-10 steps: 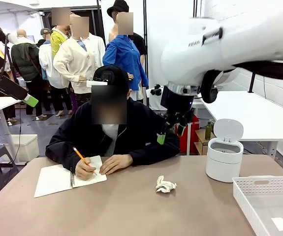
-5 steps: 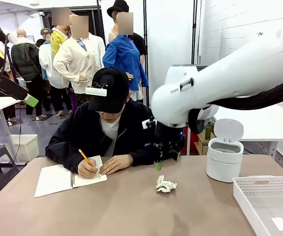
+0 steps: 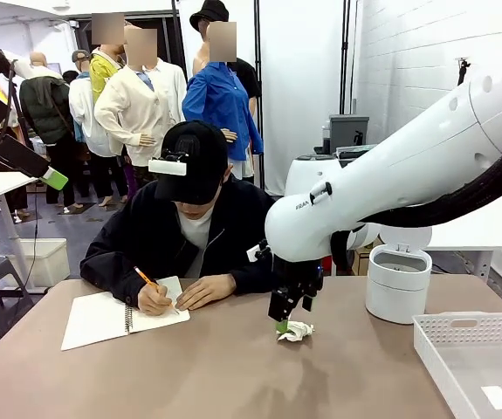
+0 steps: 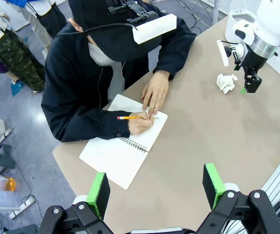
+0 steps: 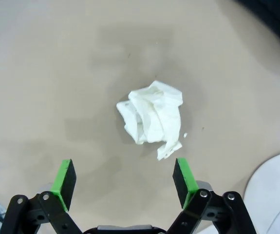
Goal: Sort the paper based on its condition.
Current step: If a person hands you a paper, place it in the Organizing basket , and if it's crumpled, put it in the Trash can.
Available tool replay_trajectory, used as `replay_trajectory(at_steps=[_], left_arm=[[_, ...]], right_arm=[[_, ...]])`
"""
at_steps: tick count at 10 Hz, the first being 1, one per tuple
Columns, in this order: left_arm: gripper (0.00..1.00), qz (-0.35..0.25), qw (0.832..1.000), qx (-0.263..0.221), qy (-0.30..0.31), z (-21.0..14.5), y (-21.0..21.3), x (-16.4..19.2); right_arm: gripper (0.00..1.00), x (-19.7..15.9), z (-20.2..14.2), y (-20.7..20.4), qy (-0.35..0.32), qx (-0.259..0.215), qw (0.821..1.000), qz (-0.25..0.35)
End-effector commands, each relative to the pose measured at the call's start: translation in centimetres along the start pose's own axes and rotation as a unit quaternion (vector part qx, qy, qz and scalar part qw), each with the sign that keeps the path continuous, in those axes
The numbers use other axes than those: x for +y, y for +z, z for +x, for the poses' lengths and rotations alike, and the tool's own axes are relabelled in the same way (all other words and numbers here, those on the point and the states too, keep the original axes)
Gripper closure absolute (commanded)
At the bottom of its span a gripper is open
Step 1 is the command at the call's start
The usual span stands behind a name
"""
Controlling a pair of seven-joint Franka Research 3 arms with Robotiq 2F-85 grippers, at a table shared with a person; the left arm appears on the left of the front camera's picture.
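Our right gripper [image 5: 124,176] hovers, jaws wide, over the crumpled paper [image 5: 152,119] on the table [image 5: 42,58]; we should centre it, sink perhaps slightly lower, then close gently; our left gripper [image 4: 156,186] gapes wide too.

Right arm [image 3: 390,175] comes in from the right edge and arcs over to the middle of the table [image 3: 189,375]. The wrist is turned down and the right gripper [image 3: 284,325] points straight at the surface, very low over it. Its fingers [image 5: 66,178] are spread wide, green pads facing each other, gripping nothing. Left gripper [image 4: 155,187] hangs high at the table's left side, jaws wide apart and empty.
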State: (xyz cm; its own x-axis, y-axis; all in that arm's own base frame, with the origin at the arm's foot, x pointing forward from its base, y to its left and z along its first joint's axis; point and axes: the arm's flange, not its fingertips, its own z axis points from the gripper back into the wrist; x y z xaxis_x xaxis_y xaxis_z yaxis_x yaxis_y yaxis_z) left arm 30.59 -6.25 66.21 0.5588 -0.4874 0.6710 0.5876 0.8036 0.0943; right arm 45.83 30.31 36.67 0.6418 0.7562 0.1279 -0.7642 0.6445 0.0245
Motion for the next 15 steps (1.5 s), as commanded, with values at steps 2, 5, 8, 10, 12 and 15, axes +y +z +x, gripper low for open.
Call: replay_trajectory(at_steps=[2,5,8,10,12,15], left_arm=[[0.0,0.001,1.0,0.0,0.0,0.0,0.0,0.0],[0.0,0.001,1.0,0.0,0.0,0.0,0.0,0.0],[0.0,0.001,1.0,0.0,0.0,0.0,0.0,0.0],[0.0,0.001,1.0,0.0,0.0,0.0,0.0,0.0],[0.0,0.001,1.0,0.0,0.0,0.0,0.0,0.0],[0.0,0.001,1.0,0.0,0.0,0.0,0.0,0.0]], right_arm=[[0.0,-0.1,-0.2,0.0,-0.001,0.021,1.0,0.007],[0.0,0.0,-0.3,-0.2,-0.001,0.011,1.0,0.004],[0.0,-1.4,1.3,-3.0,-0.02,0.021,1.0,0.003],[0.0,-2.0,1.8,-4.6,-0.004,0.025,1.0,-0.013],[0.0,-2.6,2.3,-5.4,0.008,0.028,0.999,-0.021],[0.0,-3.5,2.8,-7.2,0.003,0.049,0.999,-0.009]])
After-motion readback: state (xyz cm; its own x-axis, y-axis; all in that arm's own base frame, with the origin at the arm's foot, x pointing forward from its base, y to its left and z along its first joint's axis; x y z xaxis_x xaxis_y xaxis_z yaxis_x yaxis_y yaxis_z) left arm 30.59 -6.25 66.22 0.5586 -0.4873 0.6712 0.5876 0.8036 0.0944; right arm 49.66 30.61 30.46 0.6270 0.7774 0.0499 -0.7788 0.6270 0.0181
